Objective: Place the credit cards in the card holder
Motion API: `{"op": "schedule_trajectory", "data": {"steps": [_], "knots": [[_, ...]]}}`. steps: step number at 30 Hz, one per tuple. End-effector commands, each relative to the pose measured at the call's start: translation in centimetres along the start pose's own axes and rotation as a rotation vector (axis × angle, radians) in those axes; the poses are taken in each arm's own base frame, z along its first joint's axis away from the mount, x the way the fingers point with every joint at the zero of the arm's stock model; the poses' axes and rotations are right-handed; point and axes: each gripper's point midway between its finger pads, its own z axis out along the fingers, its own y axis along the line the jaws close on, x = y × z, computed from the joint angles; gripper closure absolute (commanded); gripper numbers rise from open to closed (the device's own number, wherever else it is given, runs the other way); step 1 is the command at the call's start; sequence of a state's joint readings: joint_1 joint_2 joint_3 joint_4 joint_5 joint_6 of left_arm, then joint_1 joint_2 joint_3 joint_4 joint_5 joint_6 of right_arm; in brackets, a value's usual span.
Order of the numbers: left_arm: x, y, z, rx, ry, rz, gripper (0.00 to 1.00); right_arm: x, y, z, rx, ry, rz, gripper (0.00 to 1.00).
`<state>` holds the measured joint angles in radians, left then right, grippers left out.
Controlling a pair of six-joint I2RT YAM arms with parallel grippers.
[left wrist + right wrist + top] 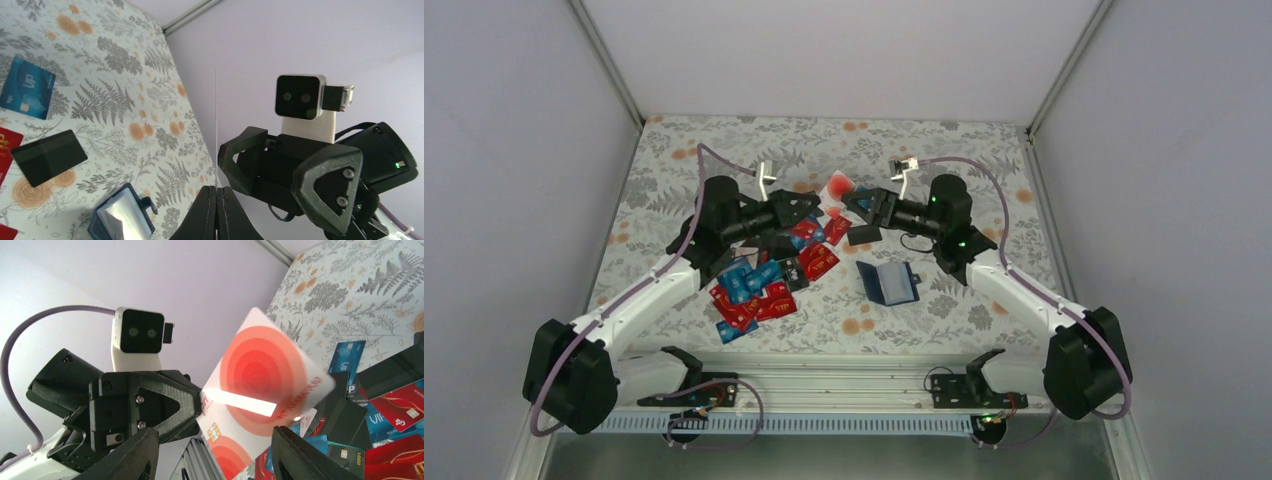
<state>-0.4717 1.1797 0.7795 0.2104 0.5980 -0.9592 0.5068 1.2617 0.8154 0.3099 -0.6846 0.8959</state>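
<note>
Top view: the left claw (821, 203) is clenched on a red-and-white card (837, 186) above the counter's (984, 150) far middle. The credit cards (759, 285) lie heaped left of centre, and the card holder (890, 283) lies open nearer the right edge. Left wrist: its fingers are pressed shut. Right wrist: the right claw (217, 452) is released, fingers flanking that card.

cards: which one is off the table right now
The white card with red rings, pinched in the left gripper; the other cards lie on the table.
</note>
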Motion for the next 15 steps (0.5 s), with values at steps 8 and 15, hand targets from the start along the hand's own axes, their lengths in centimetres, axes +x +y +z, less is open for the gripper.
{"op": "schedule_trajectory", "data": {"steps": [8, 15], "knots": [[-1.9, -4.8, -1.7, 0.121, -0.106, 0.092, 0.97, -1.0, 0.1, -1.1, -0.007, -0.043, -0.009, 0.45], [-1.3, -5.2, -1.2, 0.157, -0.081, 0.089, 0.98, -1.7, 2.9, -1.4, -0.113, -0.05, -0.074, 0.51]]}}
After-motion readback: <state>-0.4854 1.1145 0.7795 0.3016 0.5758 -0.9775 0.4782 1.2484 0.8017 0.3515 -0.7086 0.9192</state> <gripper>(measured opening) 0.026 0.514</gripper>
